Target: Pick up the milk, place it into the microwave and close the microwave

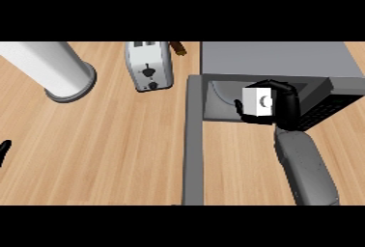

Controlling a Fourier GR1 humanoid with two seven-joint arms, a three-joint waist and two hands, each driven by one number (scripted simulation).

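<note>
1 milk carton [258, 101] is pinched in the right hand [279, 107], fingers curled round it, right at the mouth of the open microwave [274, 60]. Its door [192, 144] swings out left of the hand. Further left: toaster [149, 66], paper towel roll [50, 65]. Left hand [4, 150] barely shows at the wooden tabletop's [107, 144] edge, can't tell its fingers.

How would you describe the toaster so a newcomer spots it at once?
Start at the grey microwave with its open door. Left of it on the wooden counter stands the toaster: a silver box with black slots and knob, squarer than the white cylinder farther left.
</note>
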